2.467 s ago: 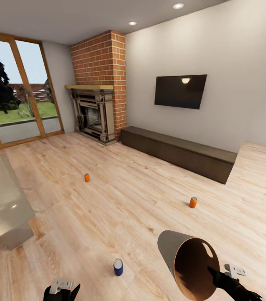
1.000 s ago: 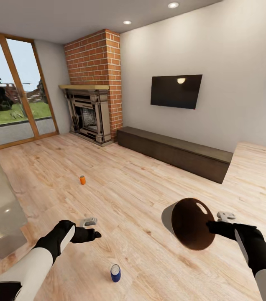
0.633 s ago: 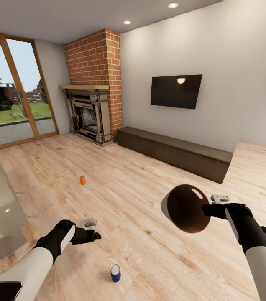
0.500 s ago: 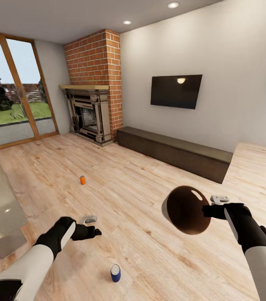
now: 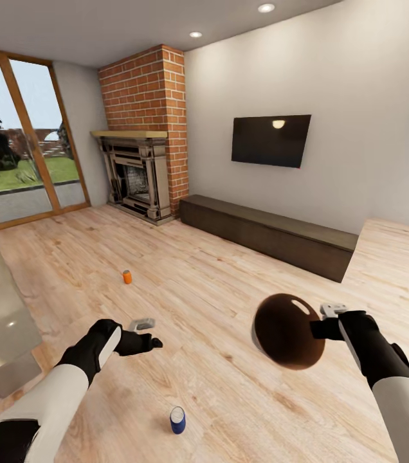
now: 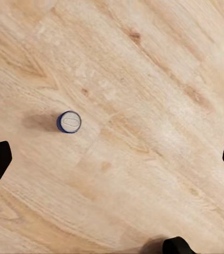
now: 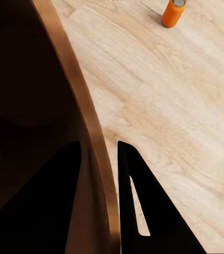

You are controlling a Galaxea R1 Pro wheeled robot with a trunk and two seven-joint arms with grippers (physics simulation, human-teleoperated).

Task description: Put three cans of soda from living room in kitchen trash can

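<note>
left pincer (image 5: 145, 334): spread wide, arm reaching forward low | right pincer (image 5: 317, 329): clamped on bucket rim, arm raised

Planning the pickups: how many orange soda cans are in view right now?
2. One orange can stands on the wood floor out toward the fireplace; another shows on the floor in the right wrist view, beyond the held trash can. A third may be hidden.
</note>
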